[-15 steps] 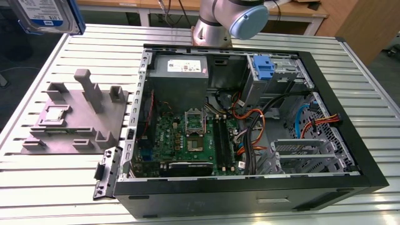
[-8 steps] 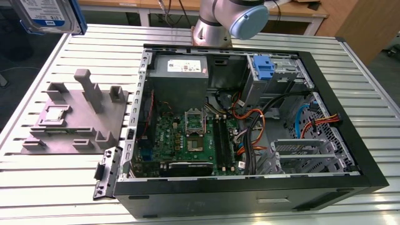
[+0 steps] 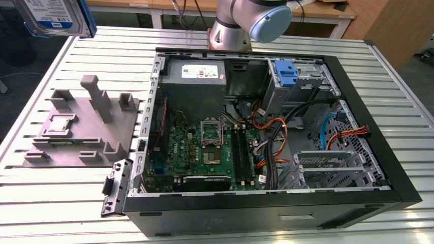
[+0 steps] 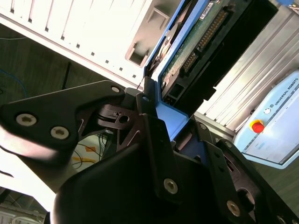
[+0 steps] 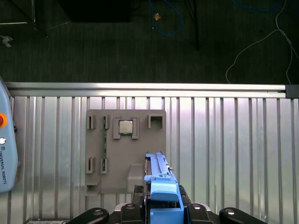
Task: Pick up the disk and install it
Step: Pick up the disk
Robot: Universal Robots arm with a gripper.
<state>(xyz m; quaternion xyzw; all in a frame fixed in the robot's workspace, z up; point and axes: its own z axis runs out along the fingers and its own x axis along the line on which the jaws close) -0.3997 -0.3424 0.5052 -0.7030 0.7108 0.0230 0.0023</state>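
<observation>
Disk [image 3: 54, 18] hangs high at the exterior view's left, well above the slatted worktop [image 3: 61, 203] and apart from the open computer case [image 3: 257, 213]. In the second wrist view the pincer [image 4: 161, 105] is pinching its blue carrier frame [image 4: 175, 119], so a steady, level carry seems wise. In the first wrist view the raised wrist looks straight down on the grey stand [image 5: 126, 154].

Robotics lab: my arm's base [image 3: 227, 35] stands on a slotted aluminium desk [image 3: 61, 203] carrying an opened computer case [image 3: 400, 168]. Teach pendant [image 4: 275, 133] lies on it; loose cables [image 5: 166, 33] on dark floor.
</observation>
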